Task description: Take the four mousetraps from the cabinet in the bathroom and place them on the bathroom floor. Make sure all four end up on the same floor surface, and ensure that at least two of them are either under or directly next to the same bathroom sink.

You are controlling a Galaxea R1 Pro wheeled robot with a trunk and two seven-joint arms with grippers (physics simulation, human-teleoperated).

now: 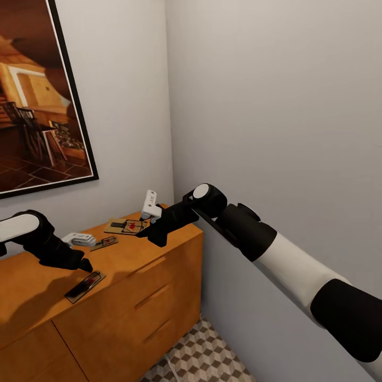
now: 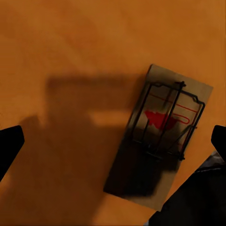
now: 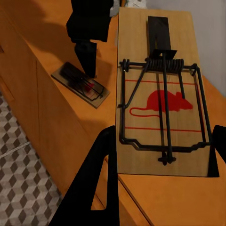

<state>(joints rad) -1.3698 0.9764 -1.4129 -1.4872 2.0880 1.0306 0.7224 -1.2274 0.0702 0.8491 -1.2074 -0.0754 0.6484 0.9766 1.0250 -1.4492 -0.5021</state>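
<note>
Visibly two mousetraps atop one cabinet, a third held above it in the right gripper.

Glossy white cylindrical arm shells alternating with matte black joint housings. White round cap on the black wrist joint. Slim, tapering black fingers, plus small pale grey wrist blocks.

1. The right arm reaches forward across the head view, its black wrist bent down, and the right gripper has its fingers spread apart.
2. The left arm comes in from the left side, and the left gripper points down with fingers apart.
</note>
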